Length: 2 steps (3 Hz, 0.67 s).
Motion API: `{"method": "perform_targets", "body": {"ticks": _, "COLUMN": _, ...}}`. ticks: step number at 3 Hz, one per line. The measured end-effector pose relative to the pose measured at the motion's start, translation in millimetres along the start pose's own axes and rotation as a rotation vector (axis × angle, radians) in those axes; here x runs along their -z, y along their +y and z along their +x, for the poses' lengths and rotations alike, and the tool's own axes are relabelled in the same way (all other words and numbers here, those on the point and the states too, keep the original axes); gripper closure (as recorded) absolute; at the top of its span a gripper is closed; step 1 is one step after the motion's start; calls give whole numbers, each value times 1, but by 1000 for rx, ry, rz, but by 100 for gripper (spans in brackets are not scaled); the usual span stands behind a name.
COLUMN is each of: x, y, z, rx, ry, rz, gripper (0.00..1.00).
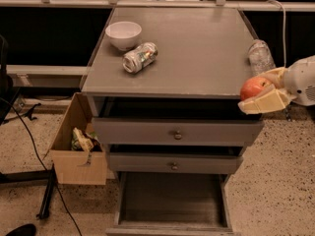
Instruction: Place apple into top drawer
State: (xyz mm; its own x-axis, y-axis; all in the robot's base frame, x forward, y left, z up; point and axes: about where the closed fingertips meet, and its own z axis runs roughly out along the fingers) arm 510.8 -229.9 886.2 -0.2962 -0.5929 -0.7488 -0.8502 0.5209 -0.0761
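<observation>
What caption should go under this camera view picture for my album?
The gripper holds the apple at the cabinet's right front corner, near the top drawer.

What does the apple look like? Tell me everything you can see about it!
The apple is small, round and red-orange, with smooth skin that looks a little shiny. No stem shows. It is up in the air, just off the right front corner of the grey cabinet, about level with the cabinet's top edge. The robot's cream-coloured tool is closed on it, one finger behind and above it, the other underneath. Nothing else seems to touch it.
</observation>
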Motion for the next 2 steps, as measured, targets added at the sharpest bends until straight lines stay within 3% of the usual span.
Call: {"method": "perform_targets", "body": {"ticks": 2, "x": -41, "y": 45, "z": 80, "rx": -28, "ry": -34, "rz": -53, "gripper": 100}}
